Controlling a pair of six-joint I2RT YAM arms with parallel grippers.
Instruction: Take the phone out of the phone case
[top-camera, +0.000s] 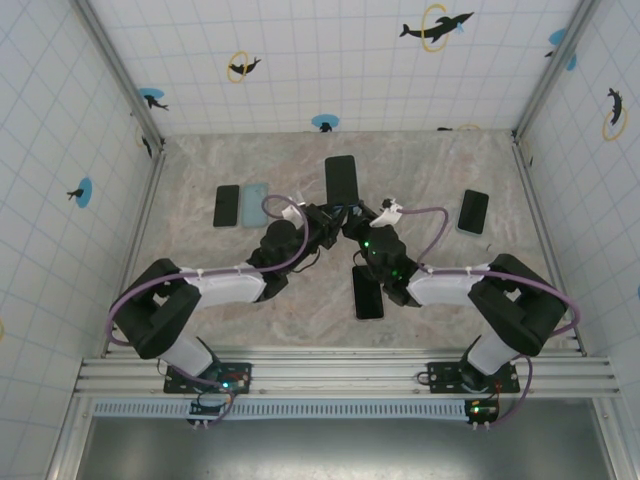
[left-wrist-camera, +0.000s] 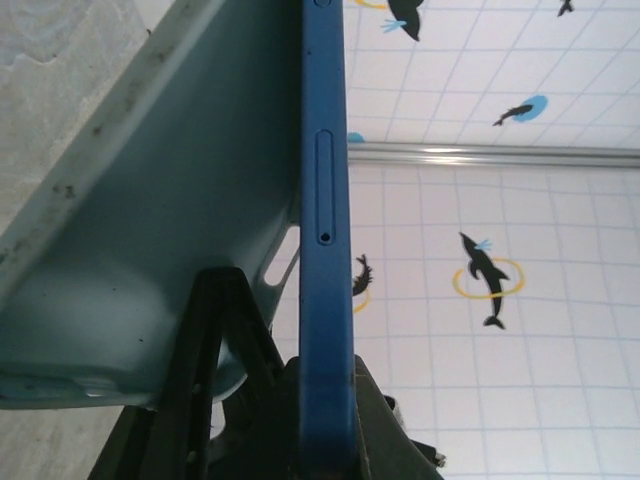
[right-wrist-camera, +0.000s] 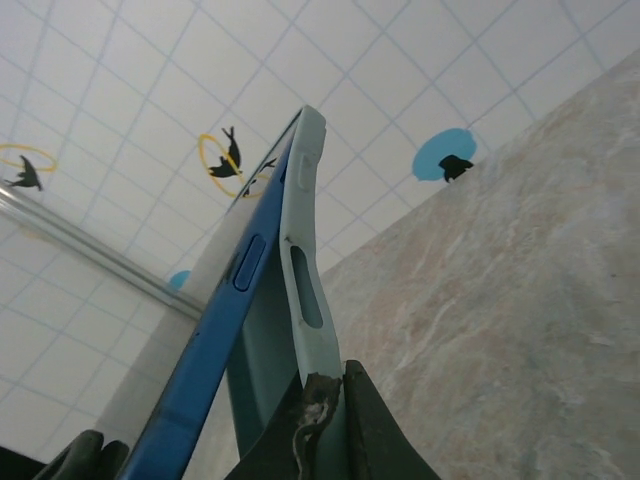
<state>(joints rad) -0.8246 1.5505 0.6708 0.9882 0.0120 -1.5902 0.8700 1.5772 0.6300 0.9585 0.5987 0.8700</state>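
The blue slab phone (left-wrist-camera: 325, 250) is clamped edge-on by left fingers (left-wrist-camera: 378, 432); the pale teal rubber case (right-wrist-camera: 308, 290), splayed beside it, is pinched by right fingers (right-wrist-camera: 375, 430).

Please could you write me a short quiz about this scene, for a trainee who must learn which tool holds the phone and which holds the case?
1. True or false: the phone case is partly peeled off the blue phone.
2. What does the left tool clamp? A) the blue phone B) the phone case C) nothing
3. Fill in: the right tool pinches the edge of the ____.
Key: 1 true; 2 A; 3 phone case.
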